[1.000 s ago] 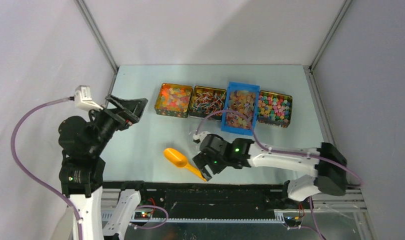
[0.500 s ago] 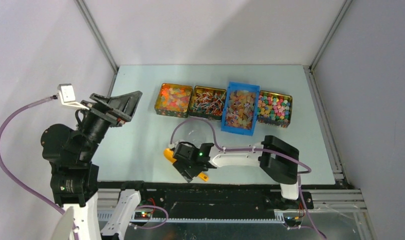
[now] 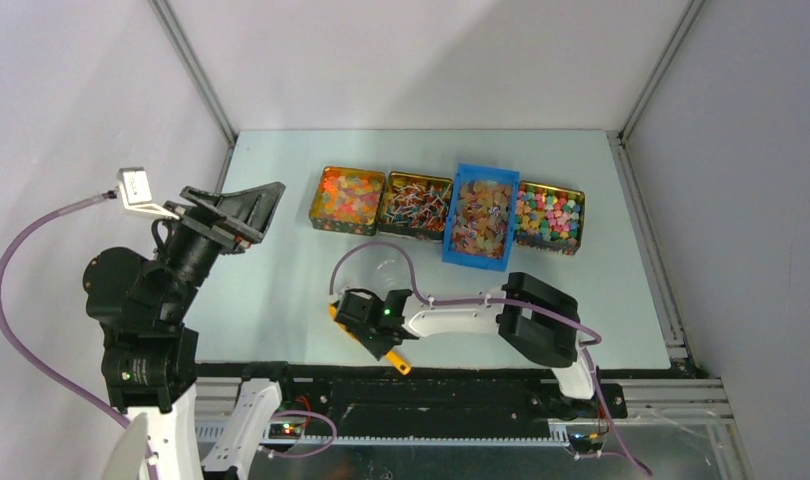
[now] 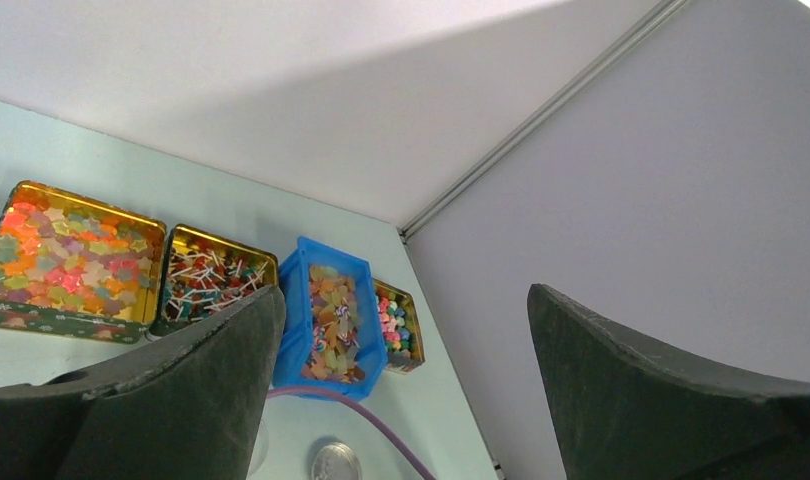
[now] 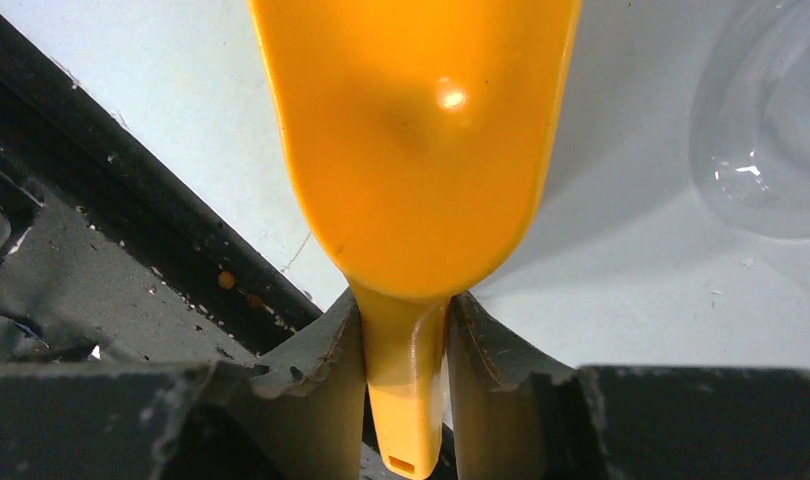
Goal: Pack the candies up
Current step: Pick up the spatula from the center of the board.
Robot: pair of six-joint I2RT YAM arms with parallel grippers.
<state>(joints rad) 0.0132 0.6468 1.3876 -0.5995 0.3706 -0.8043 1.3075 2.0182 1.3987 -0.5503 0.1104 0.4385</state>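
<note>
Top view: the right hand (image 3: 371,326) was low near the 6 o'clock edge of the bench (image 3: 281,290), sitting over the orange scoop (image 3: 400,363). Only the handle tip and a sliver of the bowl showed past it, so the grip could not be read from there.

Right wrist view settled it. Both fingers (image 5: 331,350) pressed against the narrow handle of the orange scoop (image 5: 411,130), one on each side. The right hand (image 5: 406,335) was nearly closed and had hold of it, with the bowl pointing to 12 o'clock in that frame. A clear container (image 5: 771,130) stood at 2 o'clock of the bowl, apart from it; it was only faint from above.

The candies (image 3: 347,195) all lay in a row of four containers between 12 and 2 o'clock of the right hand, well apart from the scoop. These were three tins and a blue tray (image 3: 476,262), third from the left.

The left hand (image 3: 261,210) was raised at the 9 o'clock side of the bench, spread wide and holding nothing. Left wrist view: from above the left finger to the gap between the fingers lay the candies (image 4: 71,255) in their row. A round silver lid (image 4: 334,463) lay at 6 o'clock of the blue tray (image 4: 299,300), with a purple cable (image 4: 351,410) between them. I could not make out the lid from above.
</note>
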